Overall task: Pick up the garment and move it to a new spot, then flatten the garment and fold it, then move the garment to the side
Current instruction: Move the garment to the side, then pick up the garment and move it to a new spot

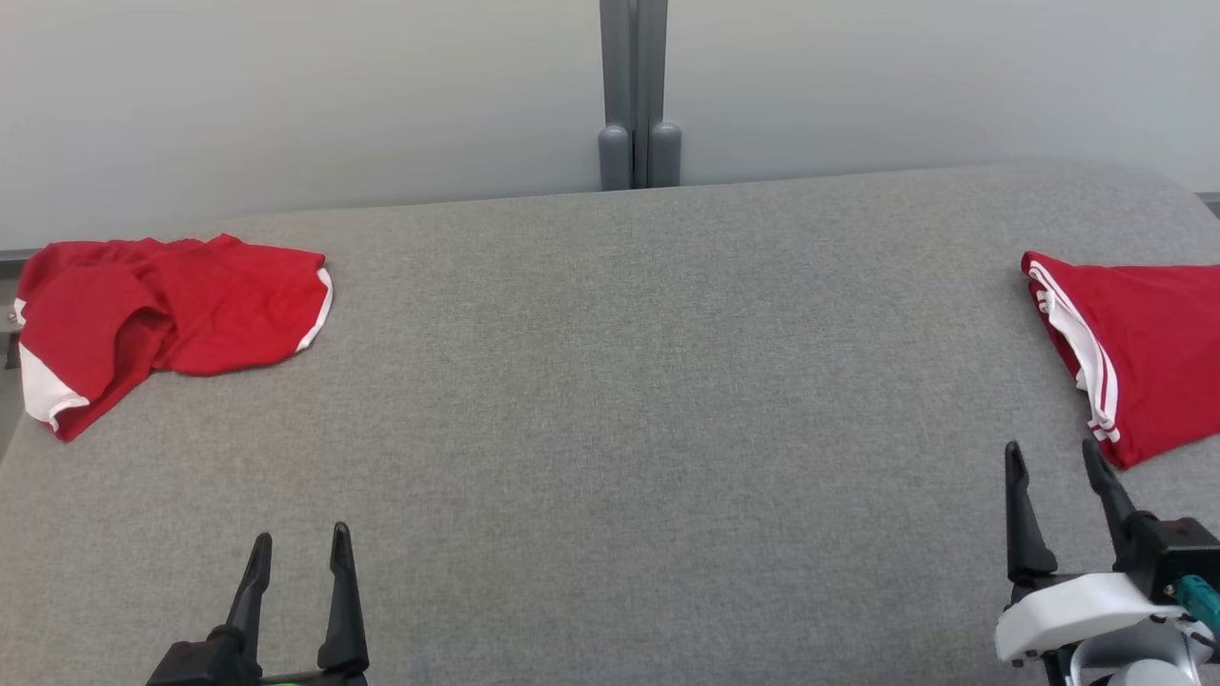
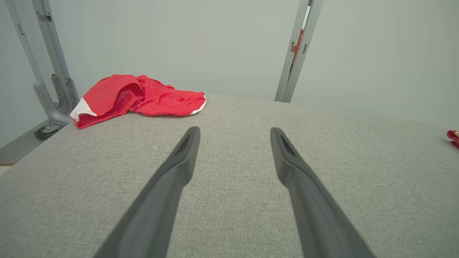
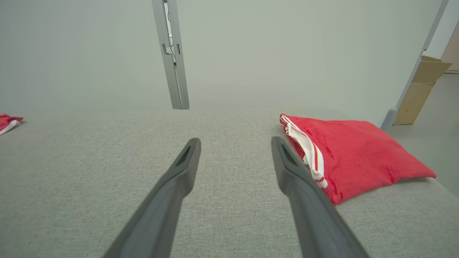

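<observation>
The crumpled garment (image 1: 191,305) lies at the far left corner of the table (image 1: 610,410). It is a red jersey-like cloth with white trim, one white band curving along its right hem and another white cuff at its near left end. It is bunched into soft, uneven folds, with a raised hump in the middle and a flap sagging towards the table's left edge. The knit looks thin and slightly shiny.

A second red piece, the folded garment (image 1: 1153,353), sits at the right edge, well apart from the first. It forms a flat, roughly four-sided packet with a pointed near corner. White bands with thin red stripes run stacked along its left side. In the right wrist view its surface looks plush and a little puffed, like a cushion.

The table is covered in grey woven fabric with a fine, even grain, and its far edge curves down gently. Behind it stand a plain pale wall (image 1: 286,95) and a grey metal post (image 1: 634,95) with two rounded feet.

The left gripper (image 1: 301,534) hovers over the near edge at the left, its two dark, tapering fingers spread apart with nothing between them. The right gripper (image 1: 1050,448) is near the right edge, just beside the folded garment's near corner. Its jaws are likewise parted and empty.
</observation>
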### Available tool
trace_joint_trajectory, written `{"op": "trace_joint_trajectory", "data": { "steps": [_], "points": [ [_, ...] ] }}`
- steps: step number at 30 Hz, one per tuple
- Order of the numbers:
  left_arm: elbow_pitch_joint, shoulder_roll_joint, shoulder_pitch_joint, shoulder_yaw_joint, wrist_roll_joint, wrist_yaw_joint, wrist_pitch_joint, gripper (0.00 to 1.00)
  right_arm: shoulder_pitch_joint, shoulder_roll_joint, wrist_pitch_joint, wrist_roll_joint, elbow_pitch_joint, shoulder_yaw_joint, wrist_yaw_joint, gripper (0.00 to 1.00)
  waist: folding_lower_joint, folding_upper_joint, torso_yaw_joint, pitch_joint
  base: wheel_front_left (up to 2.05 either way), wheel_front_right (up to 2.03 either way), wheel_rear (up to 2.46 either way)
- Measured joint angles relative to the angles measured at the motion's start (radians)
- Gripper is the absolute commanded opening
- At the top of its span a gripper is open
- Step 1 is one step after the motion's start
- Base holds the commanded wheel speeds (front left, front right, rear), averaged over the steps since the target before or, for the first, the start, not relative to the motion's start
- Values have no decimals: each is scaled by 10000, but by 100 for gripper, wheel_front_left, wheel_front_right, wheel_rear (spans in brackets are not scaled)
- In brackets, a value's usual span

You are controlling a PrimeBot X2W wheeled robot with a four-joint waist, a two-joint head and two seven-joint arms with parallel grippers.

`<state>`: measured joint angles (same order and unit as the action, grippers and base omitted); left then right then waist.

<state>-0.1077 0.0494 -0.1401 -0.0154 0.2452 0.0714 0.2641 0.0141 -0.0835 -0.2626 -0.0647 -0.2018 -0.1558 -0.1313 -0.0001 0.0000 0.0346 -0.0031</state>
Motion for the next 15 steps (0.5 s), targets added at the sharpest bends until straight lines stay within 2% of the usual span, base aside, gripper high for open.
{"op": "trace_joint_trajectory", "data": {
  "steps": [15],
  "points": [
    [-408,0,-54,-378,100,4,0,100,449,320,0,157,-464,359,-2,100,0,0,265,-165,0,0,0]
  ]
}}
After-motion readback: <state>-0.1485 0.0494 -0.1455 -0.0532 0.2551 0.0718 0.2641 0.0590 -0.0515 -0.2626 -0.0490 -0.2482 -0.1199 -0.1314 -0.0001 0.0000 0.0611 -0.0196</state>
